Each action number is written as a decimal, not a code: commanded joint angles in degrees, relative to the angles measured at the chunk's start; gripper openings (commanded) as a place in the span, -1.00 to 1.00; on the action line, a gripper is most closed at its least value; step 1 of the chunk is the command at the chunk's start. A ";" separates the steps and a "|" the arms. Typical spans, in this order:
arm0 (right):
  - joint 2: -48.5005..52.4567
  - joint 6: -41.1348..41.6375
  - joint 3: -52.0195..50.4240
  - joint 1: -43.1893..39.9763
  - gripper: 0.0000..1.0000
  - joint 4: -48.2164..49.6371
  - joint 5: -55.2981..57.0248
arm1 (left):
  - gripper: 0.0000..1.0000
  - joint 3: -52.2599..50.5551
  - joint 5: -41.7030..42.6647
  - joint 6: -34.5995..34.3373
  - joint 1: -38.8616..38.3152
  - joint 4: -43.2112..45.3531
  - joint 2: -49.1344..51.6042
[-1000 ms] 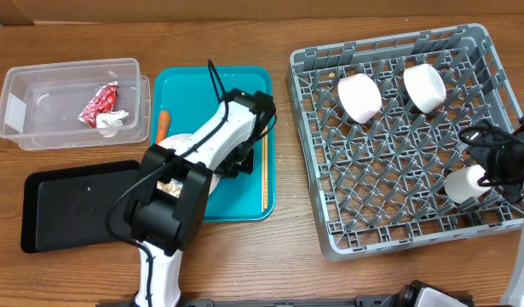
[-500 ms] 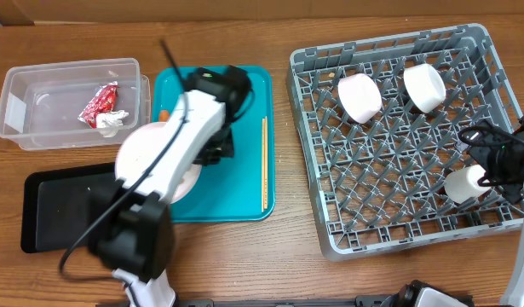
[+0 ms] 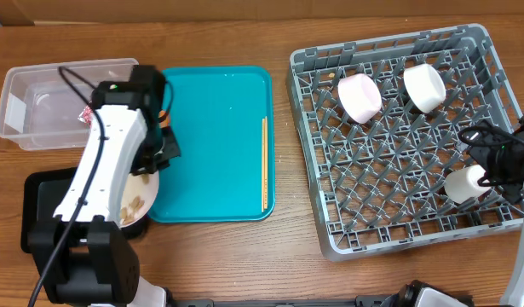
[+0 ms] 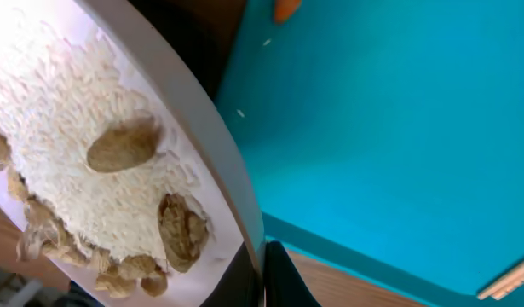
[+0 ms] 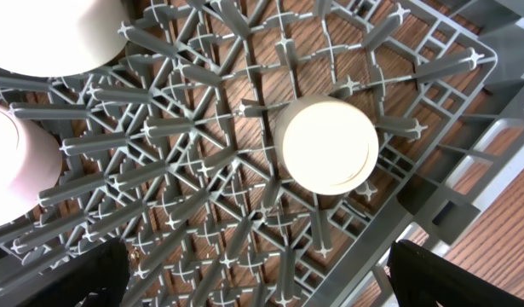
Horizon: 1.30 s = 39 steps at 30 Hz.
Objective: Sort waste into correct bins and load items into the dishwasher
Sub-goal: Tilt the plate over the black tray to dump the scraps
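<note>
My left gripper [image 4: 263, 277] is shut on the rim of the round white plate [image 4: 212, 136], which carries beige rice-and-nut food scraps [image 4: 70, 149]. In the overhead view the plate [image 3: 139, 201] hangs over the right end of the black tray [image 3: 53, 192], under my left arm. The clear tub [image 3: 40, 98] holds the red wrapper [image 3: 85, 113]; the tissue is hidden by the arm. An orange carrot tip [image 4: 285, 7] shows at the teal tray's edge. Chopsticks [image 3: 263, 162] lie on the teal tray [image 3: 215, 128]. My right gripper [image 5: 262, 281] is open above the grey dish rack [image 3: 398, 170], near the white cup [image 5: 330, 145].
A pale pink bowl [image 3: 359, 95] and a white bowl [image 3: 424, 87] sit upside down in the back of the rack. The cup [image 3: 464, 182] lies at the rack's right side. Wooden table surrounds everything.
My left arm has swung left with the plate, off the teal tray to above the black tray's right end. The right arm has not moved.
</note>
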 commanded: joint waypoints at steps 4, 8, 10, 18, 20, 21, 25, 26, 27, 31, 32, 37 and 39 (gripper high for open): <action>-1.22 -0.59 0.39 -0.07 1.00 0.28 -0.24 | -0.91 -2.89 9.27 11.80 8.48 2.99 -0.94; -1.22 -1.20 0.39 -0.07 1.00 0.31 -0.26 | -0.92 -2.89 16.72 19.76 14.38 3.34 -1.25; -1.22 -1.20 0.39 -0.07 1.00 0.31 -0.26 | -0.92 -2.89 21.90 22.49 17.33 3.34 -1.25; -1.22 -1.20 0.39 -0.07 1.00 0.31 -0.26 | -0.92 -2.89 44.48 33.46 31.47 3.13 -1.25; -1.22 -1.20 0.39 -0.07 1.00 0.28 -0.24 | -0.92 -2.89 46.66 34.69 33.05 3.15 -1.25; -1.22 -1.20 0.39 -0.07 1.00 0.31 -0.24 | -0.91 -2.89 48.52 35.28 34.53 3.10 -1.25; -1.22 -1.20 0.39 -0.07 1.00 0.31 -0.24 | -0.92 -2.86 54.36 38.64 37.46 1.84 -1.25; -1.22 -1.20 0.39 -0.07 1.00 0.31 -0.24 | -0.92 -2.86 55.54 39.47 38.14 1.33 -1.25; -1.22 -1.20 0.39 -0.07 1.00 0.31 -0.24 | -0.92 -2.86 56.81 40.19 38.88 0.81 -1.25; -1.22 -1.20 0.39 -0.07 1.00 0.31 -0.24 | -0.92 -2.86 60.33 42.38 43.12 -1.60 -1.25; -1.22 -1.20 0.39 -0.07 1.00 0.31 -0.24 | -0.92 -2.86 60.57 42.38 43.74 -1.84 -1.25; -1.22 -1.20 0.39 -0.07 1.00 0.31 -0.24 | -0.92 -2.86 65.83 44.68 48.02 -4.26 -1.25; -1.22 -1.20 0.39 -0.07 1.00 0.31 -0.24 | -0.92 -2.86 67.98 46.60 48.92 -5.40 -1.25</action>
